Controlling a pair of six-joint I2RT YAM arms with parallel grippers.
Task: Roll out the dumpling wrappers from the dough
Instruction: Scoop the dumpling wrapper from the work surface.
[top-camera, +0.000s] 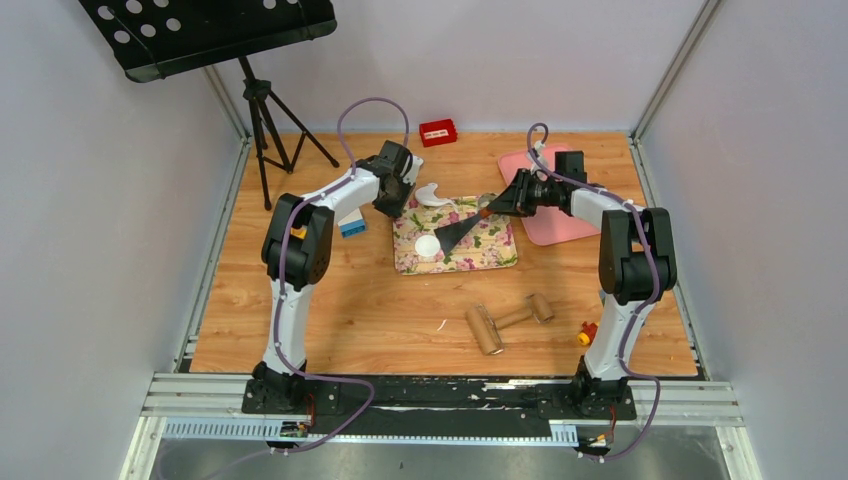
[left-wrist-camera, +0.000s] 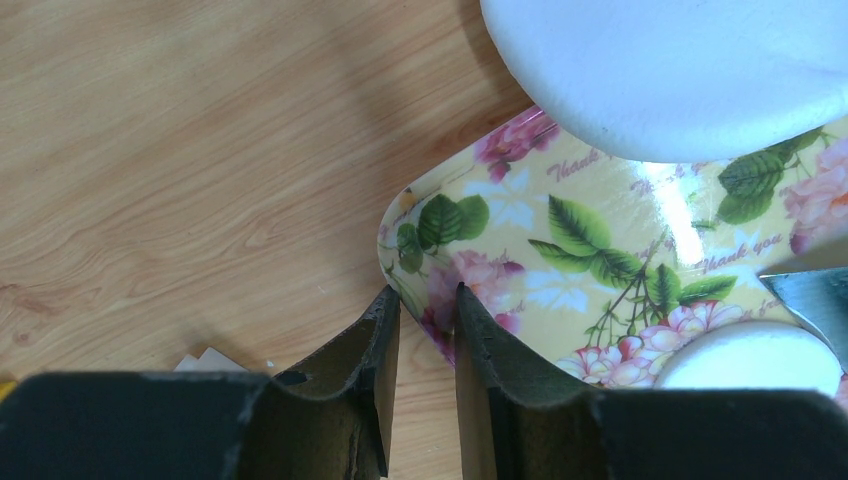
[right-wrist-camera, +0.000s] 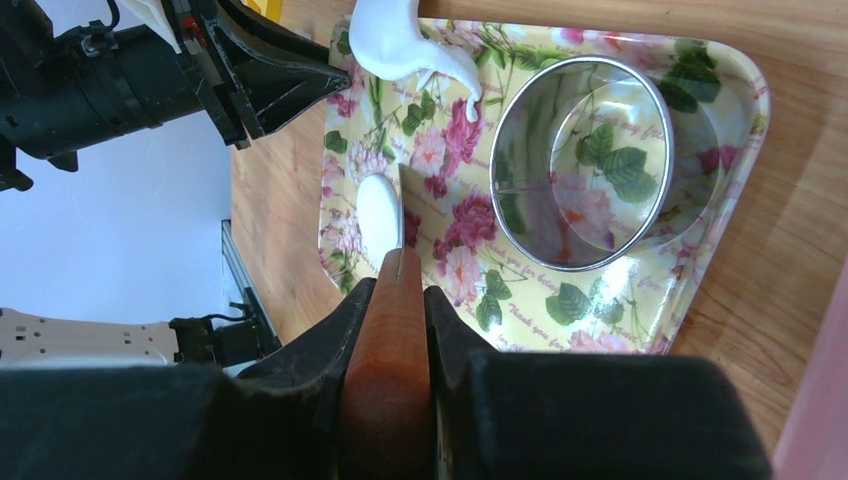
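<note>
Top view: wooden table (top-camera: 350, 320) w/ a floral tray (top-camera: 490, 250) at centre, two black-and-white arms reaching in from the near edge. L gripper (left-wrist-camera: 428, 295) sits at the tray's far-left corner, jaws nearly closed w/ the corner rim between them, but not pinching it. R gripper (right-wrist-camera: 398, 288) comes in from the far right, clamped on the brown wooden handle of a spatula (top-camera: 458, 232). Its dark blade angles down across the tray, w/ the tip at the edge of a wrapper (top-camera: 428, 245). The wrapper is a small flat white disc lying on the tray's near-left part. The dough (top-camera: 432, 194), an irregular white scrap, drapes over the tray's far-left rim just beside the L gripper. A metal ring (right-wrist-camera: 580, 265) stands upright on the tray's far-right part, apart from the wrapper. Off the tray: a wooden rolling pin (top-camera: 488, 328) lies near front-right; a pink mat (top-camera: 555, 225) is under the R arm; a blue-and-white block (top-camera: 351, 225) is left of the tray; a red box (top-camera: 438, 131) is at the far edge.
</note>
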